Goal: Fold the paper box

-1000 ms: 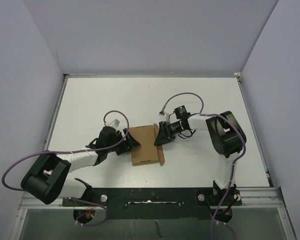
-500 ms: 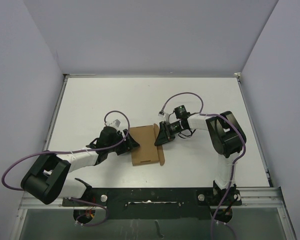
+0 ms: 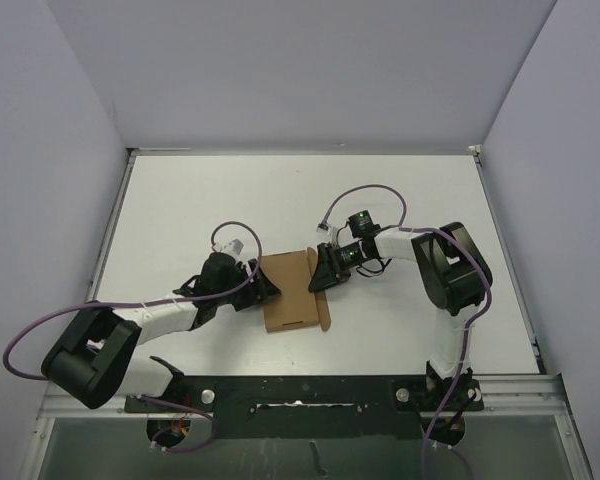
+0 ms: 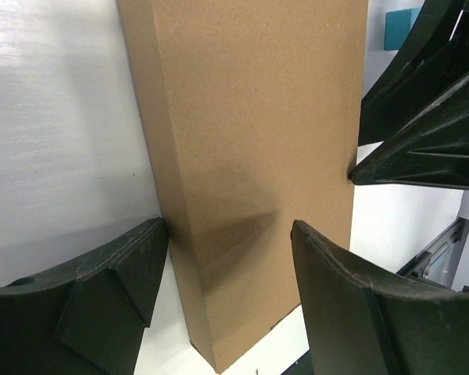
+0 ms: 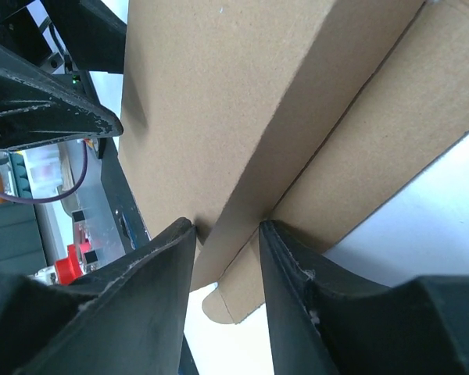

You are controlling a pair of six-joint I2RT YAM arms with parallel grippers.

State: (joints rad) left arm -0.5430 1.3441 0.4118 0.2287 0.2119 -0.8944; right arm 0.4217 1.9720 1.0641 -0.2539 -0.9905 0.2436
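Note:
The paper box (image 3: pixel 288 290) is a slim brown cardboard box lying flat on the table between the two arms. It fills the left wrist view (image 4: pixel 250 141). My left gripper (image 3: pixel 263 287) is open at the box's left edge. One finger (image 4: pixel 102 289) touches the base of the side wall and the other (image 4: pixel 359 305) hangs over the top panel. My right gripper (image 3: pixel 320 280) is at the box's right edge. Its fingers (image 5: pixel 141 297) are closed onto the raised side wall (image 5: pixel 242 203), one on the top panel and one at the crease of the flat flap (image 5: pixel 391 148).
A small teal-blue cube (image 4: pixel 399 27) shows past the box's far right corner in the left wrist view. The right gripper's black fingers (image 4: pixel 422 148) sit against the box's right edge there. A rounded tab (image 5: pixel 223 305) sticks out at the flap's near end.
Almost nothing. Both grippers stay at the box's edges, and the box has not visibly moved.

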